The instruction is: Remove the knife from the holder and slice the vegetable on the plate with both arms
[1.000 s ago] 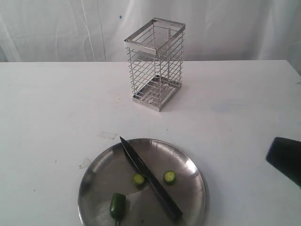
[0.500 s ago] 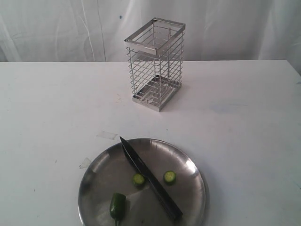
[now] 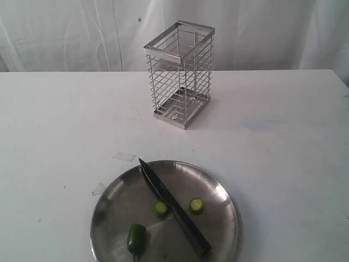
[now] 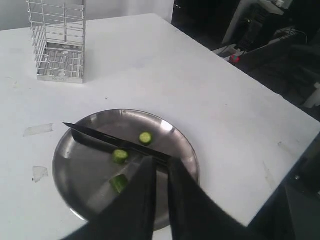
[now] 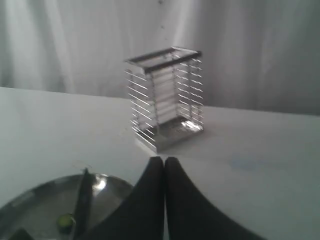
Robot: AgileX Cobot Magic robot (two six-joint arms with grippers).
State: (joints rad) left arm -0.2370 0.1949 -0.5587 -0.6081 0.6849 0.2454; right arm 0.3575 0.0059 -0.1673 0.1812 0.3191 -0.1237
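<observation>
The dark knife (image 3: 173, 206) lies loose and slantwise across the steel plate (image 3: 114, 202), its tip toward the holder (image 3: 180, 76). Two green slices (image 3: 160, 208) (image 3: 196, 205) sit on either side of the blade. The rest of the vegetable (image 3: 136, 238) lies near the plate's front rim. The wire holder stands empty at the back. My left gripper (image 4: 161, 161) hangs high over the plate (image 4: 85, 165) with its jaws a narrow gap apart and nothing between them; the knife (image 4: 100, 136) shows beyond it. My right gripper (image 5: 164, 160) is shut and empty, facing the holder (image 5: 165, 97).
Two small bits of clear tape (image 3: 124, 157) (image 3: 98, 189) lie on the white table left of the plate. A white curtain hangs behind. Dark equipment (image 4: 260, 30) stands past the table's far edge in the left wrist view. Neither arm shows in the exterior view.
A black arm part at the right edge of the exterior view has drawn back out of sight. Knife, slices and plate have not moved.
</observation>
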